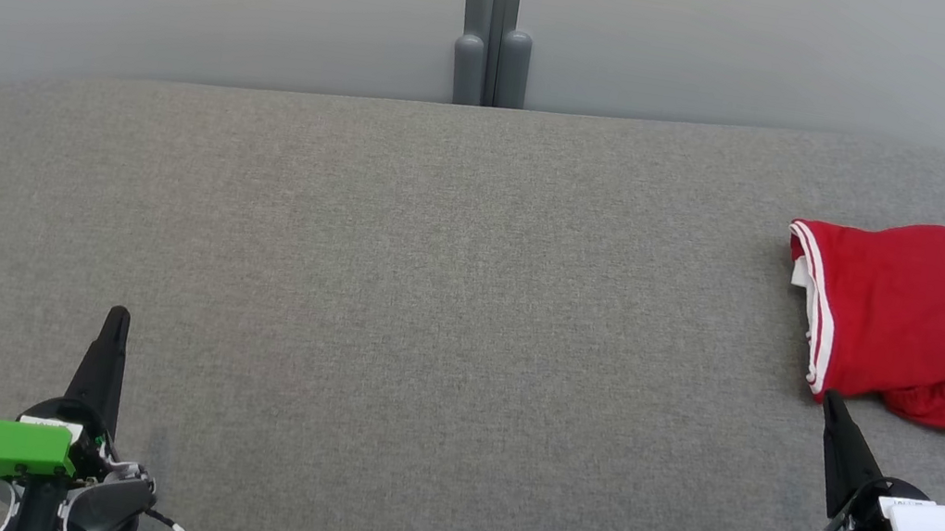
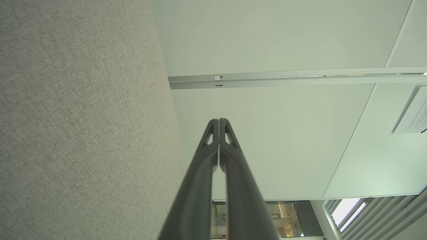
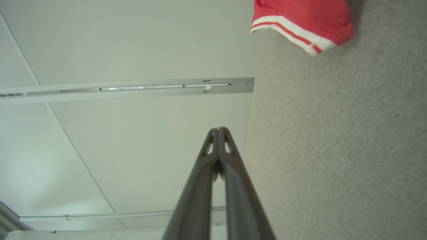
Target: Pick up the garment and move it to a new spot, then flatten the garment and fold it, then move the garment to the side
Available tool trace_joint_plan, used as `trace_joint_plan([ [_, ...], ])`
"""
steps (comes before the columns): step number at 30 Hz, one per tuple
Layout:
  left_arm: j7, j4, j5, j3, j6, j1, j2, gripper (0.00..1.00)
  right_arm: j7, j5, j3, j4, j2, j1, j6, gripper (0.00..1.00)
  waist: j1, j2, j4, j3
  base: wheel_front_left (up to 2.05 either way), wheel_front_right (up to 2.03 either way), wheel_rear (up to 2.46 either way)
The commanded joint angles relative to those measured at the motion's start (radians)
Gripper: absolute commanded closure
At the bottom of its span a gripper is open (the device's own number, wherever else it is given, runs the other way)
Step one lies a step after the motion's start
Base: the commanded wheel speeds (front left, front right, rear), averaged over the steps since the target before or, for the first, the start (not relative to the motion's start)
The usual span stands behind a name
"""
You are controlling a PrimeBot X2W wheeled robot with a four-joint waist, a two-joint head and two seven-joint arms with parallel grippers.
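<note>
Both grippers hang low over the grey padded table [image 1: 430, 297], and neither is carrying anything. The left gripper [image 1: 119, 314] has its two dark fingers pressed tip to tip, with bare grey cloth all around it and the garment [image 1: 924, 314] far off to its right. The right gripper [image 1: 829, 398] is pinched together too, and empty. The garment lies just ahead of its tip and a little to its right, folded into a red bundle, the white-and-red striped hem on the edge nearest that gripper. In the right wrist view, grey cloth separates fingertips from hem.
</note>
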Motion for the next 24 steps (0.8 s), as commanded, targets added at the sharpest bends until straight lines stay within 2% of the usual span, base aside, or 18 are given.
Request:
trace_joint_plan([
  [1,0.002,-0.001,-0.001,0.004,-0.004,-0.014,0.007,1.0,0.006,0.007,0.001,0.002,-0.004,-0.006,0.0,1.0,0.0,0.0,0.0,0.0,0.0,0.0,0.0],
  [24,0.002,-0.002,-0.001,0.003,-0.004,-0.014,0.007,1.0,0.006,0.007,0.001,0.002,-0.004,-0.006,0.0,1.0,0.0,0.0,0.0,0.0,0.0,0.0,0.0],
])
